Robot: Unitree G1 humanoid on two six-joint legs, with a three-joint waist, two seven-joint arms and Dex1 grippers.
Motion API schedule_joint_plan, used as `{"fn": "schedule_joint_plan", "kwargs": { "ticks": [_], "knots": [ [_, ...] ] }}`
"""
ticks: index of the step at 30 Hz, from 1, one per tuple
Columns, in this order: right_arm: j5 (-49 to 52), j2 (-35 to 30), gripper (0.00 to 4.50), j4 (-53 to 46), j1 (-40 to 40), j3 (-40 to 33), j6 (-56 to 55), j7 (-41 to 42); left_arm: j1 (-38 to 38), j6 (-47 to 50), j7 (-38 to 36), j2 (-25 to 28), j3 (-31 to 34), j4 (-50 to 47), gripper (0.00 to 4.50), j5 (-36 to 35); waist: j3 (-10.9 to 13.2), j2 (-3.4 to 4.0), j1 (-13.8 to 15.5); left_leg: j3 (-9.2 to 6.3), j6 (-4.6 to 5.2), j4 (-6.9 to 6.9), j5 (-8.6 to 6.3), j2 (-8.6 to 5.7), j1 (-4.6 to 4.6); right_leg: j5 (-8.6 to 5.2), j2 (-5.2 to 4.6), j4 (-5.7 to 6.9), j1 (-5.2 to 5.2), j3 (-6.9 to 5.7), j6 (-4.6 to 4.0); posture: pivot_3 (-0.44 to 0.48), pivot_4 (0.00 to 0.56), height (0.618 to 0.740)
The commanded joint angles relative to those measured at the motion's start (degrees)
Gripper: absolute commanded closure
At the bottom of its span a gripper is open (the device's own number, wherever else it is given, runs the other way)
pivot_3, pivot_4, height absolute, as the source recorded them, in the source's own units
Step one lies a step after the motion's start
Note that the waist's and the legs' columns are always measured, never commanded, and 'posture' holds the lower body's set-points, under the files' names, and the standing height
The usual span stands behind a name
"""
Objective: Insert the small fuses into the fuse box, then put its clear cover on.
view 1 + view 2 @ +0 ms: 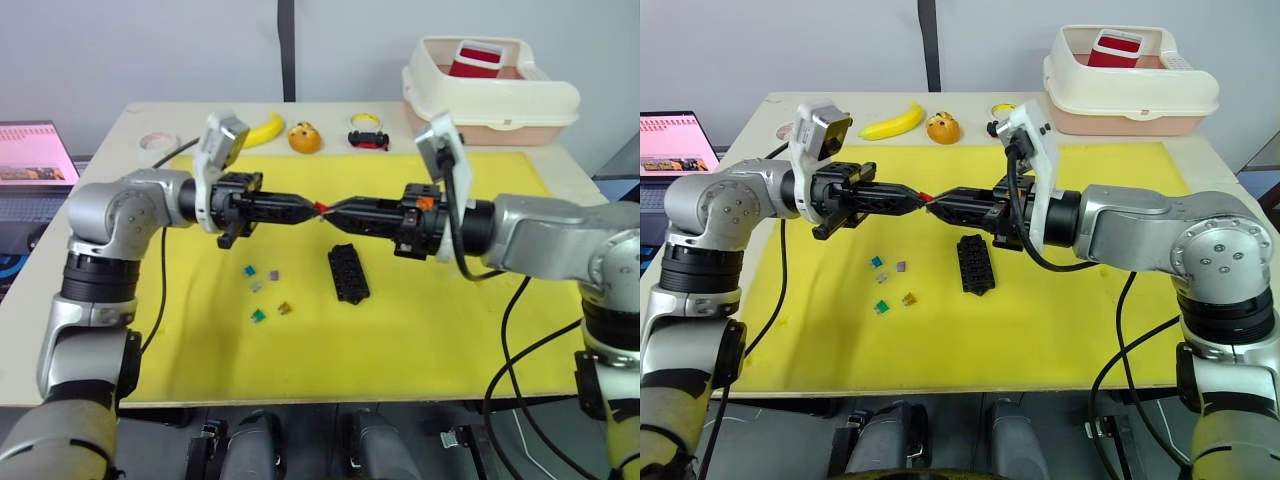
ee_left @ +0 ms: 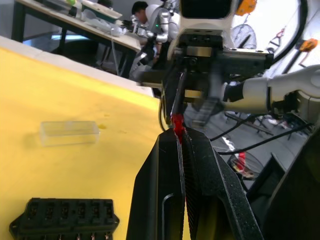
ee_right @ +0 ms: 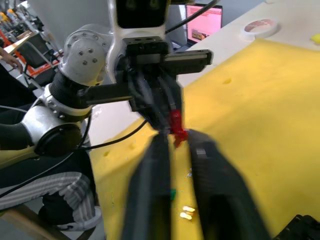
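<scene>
The two pincers meet tip to tip above the yellow mat (image 1: 470, 330), with a red fuse (image 1: 321, 207) between them. The left pincer (image 1: 312, 208) is closed on that red fuse; the left wrist view shows its two black fingers (image 2: 170, 165) pressed together with the red chip nipped at their tips. The right pincer (image 1: 330, 211) points straight at it from the other side, its tips touching or just beside the same fuse; in the right wrist view its fingers stand slightly parted around the chip, but whether they actually pinch it cannot be told. Below the meeting point, on the mat, lies the black fuse box (image 1: 348, 272), slots upward, and no fuses can be made out in them. To its left, well apart from it, five loose fuses (image 1: 266, 293) are scattered on the mat: a teal one, a purple-grey one, a grey one, a green one and an amber one. The clear cover (image 2: 68, 132) lies flat on the mat, near the fuse box but not touching it. Farther back on the worktop (image 1: 120, 135) are a banana (image 1: 265, 128), a small orange toy (image 1: 305, 137), a roll of tape (image 1: 158, 141) and a cream lidded bin (image 1: 490, 88), with a laptop screen (image 1: 35, 155) off the left edge.
</scene>
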Motion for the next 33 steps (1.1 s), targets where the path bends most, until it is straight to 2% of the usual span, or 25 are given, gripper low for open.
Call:
{"fn": "schedule_joint_plan", "kwargs": {
  "ticks": [1,10,13,16,19,20,23,26,33],
  "knots": [
    [-0.43,-0.12,4.47,-0.62,-2.01,-1.36,-0.53,1.41,-0.47,-0.88,0.36,-0.13,0.45,-1.72,4.5,-0.21,0.0,0.0,0.01,0.0,0.0,0.0,0.0,0.0,0.0,0.0,0.0,0.0,0.0,0.0,0.0,0.0,0.15,0.739],
    [-1.56,-0.72,4.47,-0.81,-2.21,-1.48,-0.04,1.79,-0.81,-1.6,0.27,-0.16,-0.01,-0.97,4.5,0.43,0.0,0.0,-0.01,0.0,0.0,0.0,0.0,0.0,0.0,0.0,0.0,0.0,0.0,0.0,0.0,0.0,0.15,0.739],
    [-2.7,-1.72,4.5,-1.0,-2.59,-1.78,0.68,3.3,-1.06,-2.5,-0.08,0.41,-0.54,-0.74,3.51,1.66,0.0,0.0,-0.01,0.0,0.0,0.0,0.0,0.0,0.0,0.0,0.0,0.0,-0.01,0.0,0.0,0.0,0.15,0.739],
    [-4.81,-2.87,4.5,-1.24,-2.99,-1.68,1.31,5.71,-1.13,-3.84,-0.79,1.27,-1.13,-0.9,1.95,2.96,0.0,0.0,0.02,0.01,0.0,0.0,0.0,0.0,0.0,0.0,0.0,-0.01,-0.01,0.0,0.0,0.0,0.15,0.739],
    [-12.07,-5.77,4.5,-2.57,-3.07,-0.91,2.07,12.89,-0.09,-7.73,-4.06,4.1,-3.85,-2.0,0.35,6.48,0.0,0.0,0.04,0.02,0.0,0.0,0.0,0.0,-0.01,-0.01,0.0,-0.02,-0.02,0.0,-0.02,0.0,0.15,0.739],
    [-16.54,-7.44,4.5,-3.71,-2.49,-0.16,0.97,16.75,0.83,-10.37,-5.37,5.14,-5.28,-2.58,0.03,8.46,0.0,0.0,0.04,0.02,0.0,0.0,0.0,0.0,-0.02,-0.03,0.0,-0.03,-0.05,0.0,-0.05,0.0,0.15,0.739],
    [-28.96,-11.36,4.5,-5.38,-0.24,2.78,-3.38,26.72,3.32,-18.2,-7.78,6.9,-9.18,-3.25,0.03,14.15,0.0,0.01,0.1,0.04,0.02,-0.06,-0.01,0.0,-0.02,-0.09,0.0,-0.06,-0.07,0.0,-0.17,0.0,0.15,0.739],
    [-38.67,-13.64,4.5,-5.32,3.14,5.47,-9.25,36.08,5.38,-22.84,-7.39,6.44,-11.19,-3.73,0.03,17.5,0.0,0.01,0.16,0.06,0.02,-0.04,-0.01,0.0,-0.03,-0.1,0.0,-0.06,-0.08,0.01,-0.18,0.0,0.15,0.739],
    [-52.32,-12.89,4.5,-3.3,9.76,9.55,-18.46,49.05,8.96,-30.96,-3.16,3.76,-13.18,-4.17,0.03,24.26,0.0,0.01,0.27,0.07,0.02,0.03,-0.01,-0.01,-0.15,-0.09,0.0,-0.05,-0.16,0.03,-0.17,0.0,0.15,0.739]
  ]
}}
